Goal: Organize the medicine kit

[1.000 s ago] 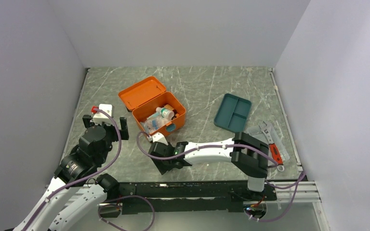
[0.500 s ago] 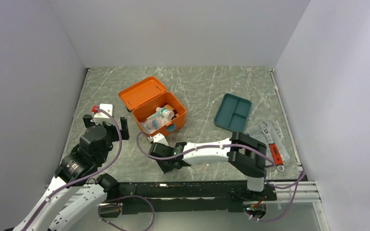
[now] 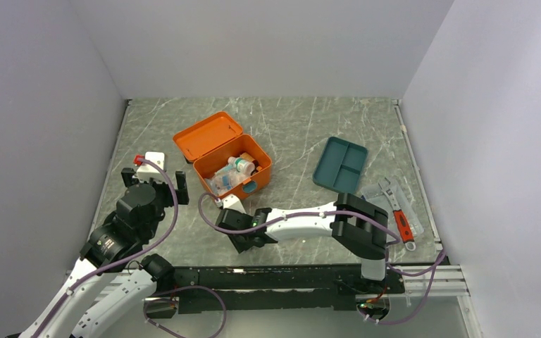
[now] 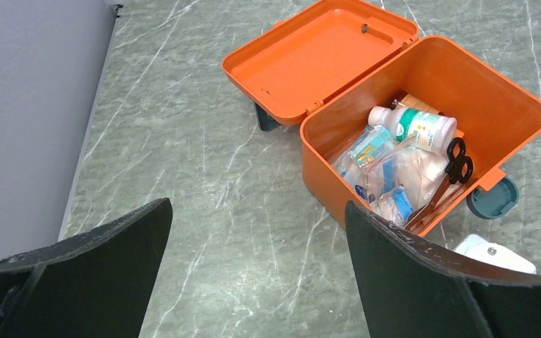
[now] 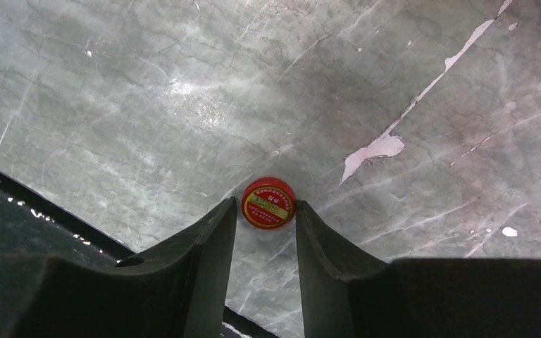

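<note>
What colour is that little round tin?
The tin is red with a yellowish label; clearest in the right wrist view.

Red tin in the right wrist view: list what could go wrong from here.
1. The red tin is round and pinched only at the tips of the right gripper; it may squirt out or roll when lifted.
2. The orange box is already crowded with a bottle and scissors; a dropped tin could bounce out.

You have one medicine kit (image 3: 208, 135), one teal divided tray (image 3: 340, 164) and one red round tin (image 5: 268, 203) on the counter (image 3: 289, 127). Inside the kit you can count one white bottle (image 4: 414, 127) and one pair of black-handled scissors (image 4: 458, 160); the packets (image 4: 387, 176) overlap too much to count.
</note>
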Controlling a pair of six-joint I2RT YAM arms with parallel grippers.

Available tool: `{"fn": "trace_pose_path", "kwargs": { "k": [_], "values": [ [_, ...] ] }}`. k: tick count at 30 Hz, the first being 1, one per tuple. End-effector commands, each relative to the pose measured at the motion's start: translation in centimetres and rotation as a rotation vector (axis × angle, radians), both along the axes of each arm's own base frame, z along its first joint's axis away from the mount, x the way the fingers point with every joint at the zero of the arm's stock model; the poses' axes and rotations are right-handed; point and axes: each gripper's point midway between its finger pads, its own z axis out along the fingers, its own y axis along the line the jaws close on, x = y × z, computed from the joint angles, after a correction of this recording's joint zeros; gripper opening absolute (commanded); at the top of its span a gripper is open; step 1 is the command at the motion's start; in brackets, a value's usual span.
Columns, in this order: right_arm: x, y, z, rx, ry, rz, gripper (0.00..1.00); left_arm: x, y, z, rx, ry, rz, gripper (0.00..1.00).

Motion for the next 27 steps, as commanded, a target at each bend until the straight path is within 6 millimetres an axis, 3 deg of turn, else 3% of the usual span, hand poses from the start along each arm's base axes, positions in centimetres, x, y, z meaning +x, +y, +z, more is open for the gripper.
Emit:
{"fn": "trace_pose_path", "kwargs": {
  "k": [1, 8, 15, 21, 27],
  "values": [
    [0.3, 0.9, -0.2, 0.009, -0.009, -0.012, 0.4, 0.1, 0.0, 0.5, -0.022, -0.013, 0.013, 0.99],
    [0.3, 0.8, -0.6, 0.004, -0.01, -0.016, 0.37, 0.1, 0.1, 0.5, -0.024, -0.017, 0.014, 0.99],
    [0.3, 1.0, -0.4, 0.012, -0.008, -0.015, 0.17, 0.1, 0.1, 0.5, -0.024, -0.016, 0.015, 0.99],
    [1.4, 0.7, 3.2, 0.082, -0.054, -0.048, 0.15, 0.0, 0.2, 0.6, -0.028, -0.02, 0.017, 0.99],
    [3.7, -3.1, 5.7, 0.084, -0.11, -0.136, 0.15, -0.1, 0.2, 0.6, -0.031, -0.022, 0.017, 0.99]
  ]
}}
